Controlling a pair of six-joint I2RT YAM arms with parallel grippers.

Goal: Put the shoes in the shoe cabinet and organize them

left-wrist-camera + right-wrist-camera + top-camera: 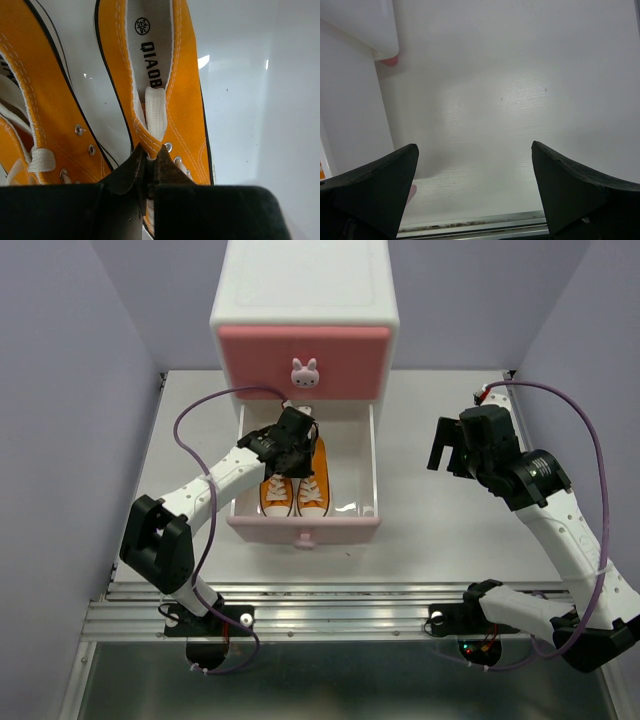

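The shoe cabinet (305, 300) stands at the back with its upper pink drawer (345, 360) shut and its lower drawer (345, 528) pulled out. Two orange shoes (276, 496) (314, 492) lie side by side in the open drawer, toes toward me. My left gripper (299, 452) reaches into the drawer over the right-hand shoe. In the left wrist view this gripper (149, 152) is shut on that orange shoe (185, 75), pinching its canvas edge by the top of the white lace. The other orange shoe (45, 100) lies to its left. My right gripper (447, 454) hangs open above the table, right of the cabinet; nothing is between its fingers (375, 185).
The drawer's white floor (260, 100) shows to the right of the held shoe. In the right wrist view a corner of the cabinet (365, 25) and a pink foot (390, 61) are at upper left. A metal rail (330, 610) runs along the table's near edge.
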